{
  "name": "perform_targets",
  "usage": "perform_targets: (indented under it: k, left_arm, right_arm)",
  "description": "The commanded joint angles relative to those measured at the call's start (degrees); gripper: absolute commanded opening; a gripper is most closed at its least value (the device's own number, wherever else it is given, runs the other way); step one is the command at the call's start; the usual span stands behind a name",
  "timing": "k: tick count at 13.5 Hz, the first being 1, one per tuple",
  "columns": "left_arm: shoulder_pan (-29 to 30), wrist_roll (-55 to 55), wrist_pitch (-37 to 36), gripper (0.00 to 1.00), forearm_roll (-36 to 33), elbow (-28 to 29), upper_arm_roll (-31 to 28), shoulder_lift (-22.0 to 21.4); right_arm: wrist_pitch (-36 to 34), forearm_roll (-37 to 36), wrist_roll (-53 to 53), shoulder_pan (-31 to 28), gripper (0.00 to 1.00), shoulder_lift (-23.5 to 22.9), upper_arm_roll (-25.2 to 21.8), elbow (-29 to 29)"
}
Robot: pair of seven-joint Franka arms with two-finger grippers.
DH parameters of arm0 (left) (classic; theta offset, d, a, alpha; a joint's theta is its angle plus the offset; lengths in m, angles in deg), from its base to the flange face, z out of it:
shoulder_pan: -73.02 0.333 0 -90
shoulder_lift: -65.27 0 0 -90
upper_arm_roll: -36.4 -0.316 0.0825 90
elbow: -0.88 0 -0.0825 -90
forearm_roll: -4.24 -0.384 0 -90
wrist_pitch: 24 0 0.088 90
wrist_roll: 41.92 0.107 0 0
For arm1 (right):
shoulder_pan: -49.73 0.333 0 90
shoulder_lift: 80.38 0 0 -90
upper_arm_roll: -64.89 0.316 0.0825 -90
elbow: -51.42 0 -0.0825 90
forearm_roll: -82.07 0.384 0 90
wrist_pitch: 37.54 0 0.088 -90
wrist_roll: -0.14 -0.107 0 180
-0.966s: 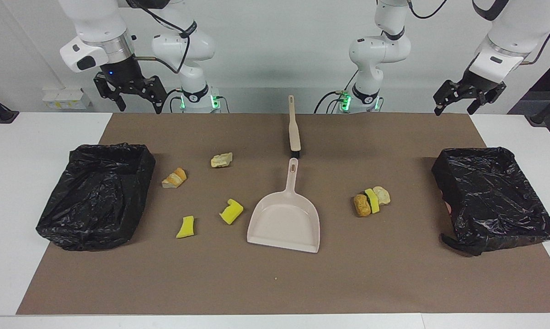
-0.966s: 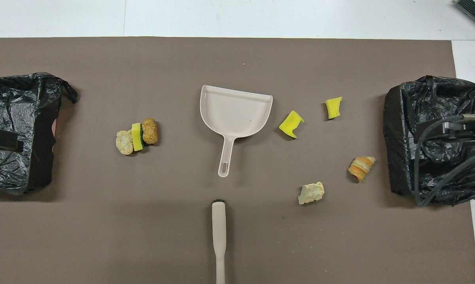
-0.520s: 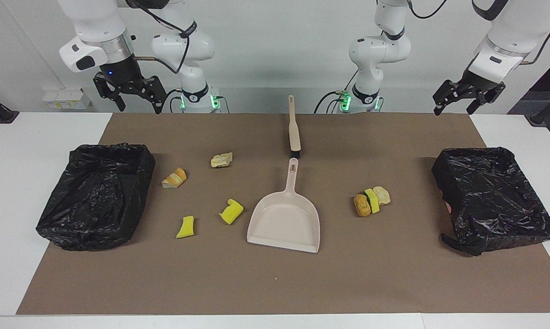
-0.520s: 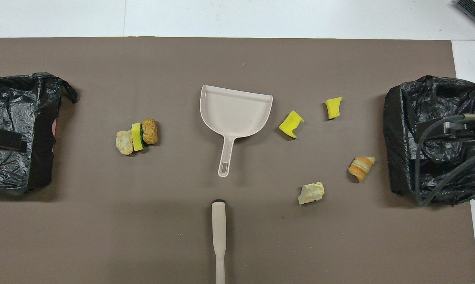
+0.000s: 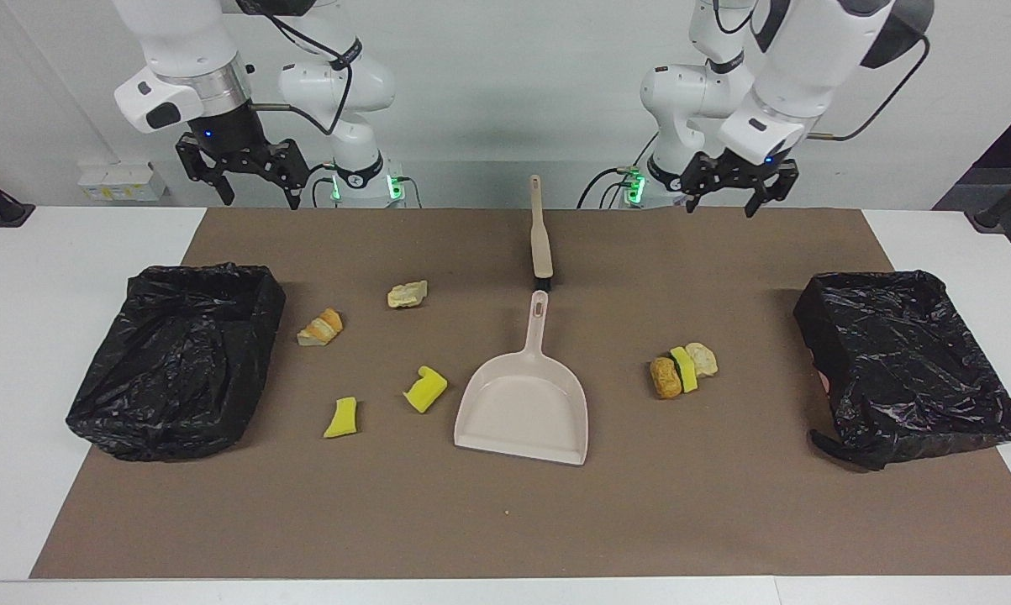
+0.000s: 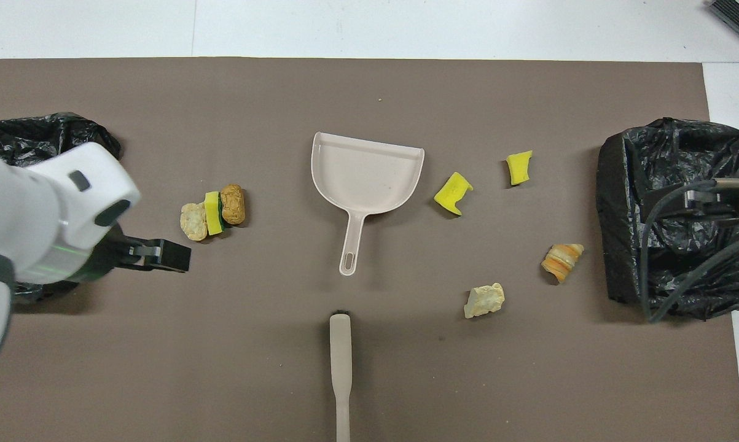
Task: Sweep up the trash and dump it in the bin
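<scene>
a: where's the trash point(image 5: 682, 370) lying?
b: lying scattered on the brown mat point(image 5: 724, 504) over the worktop point(image 5: 18, 336). three scraps clustered at three o'clock of the dustpan point(image 5: 523, 409) in the facing view; four more spreading from nine to eleven o'clock of it, toward the right arm's bin point(image 5: 177, 357).
a: and the hands?
b: left hand point(image 5: 728, 202) hanging open and empty over the mat by the clustered scraps. right hand point(image 5: 255, 195) hanging open and empty too.
a: brush point(image 5: 540, 239)?
b: lying at twelve o'clock of the dustpan's handle.

Matt brown paper mat point(image 5: 724, 504); smooth beige plastic dustpan point(image 5: 523, 412); glossy crinkled black plastic bin liners point(image 5: 177, 361); spongy trash point(image 5: 425, 388).
</scene>
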Motion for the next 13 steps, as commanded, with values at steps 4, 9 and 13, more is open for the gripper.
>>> perform_targets:
  k: [4,9,13]
  left_arm:
    - [-14.2,-11.1,9.9,1.0,1.8,16.6,-0.9,-6.1]
    - [-29.1,-26.6,20.2,1.0,1.9,25.7,-0.9,-4.8]
    - [-35.8,-33.1,28.3,1.0,1.9,34.2,-0.9,-4.7]
  right_arm:
    - [3.2,0.3,-0.8,-0.1,1.0,-0.4,0.3,-0.4]
    - [5.7,0.1,-3.1,0.2,1.0,-4.9,1.1,-2.4]
    - [10.7,-0.3,-7.4,2.7,1.0,-9.7,1.5,-3.5]
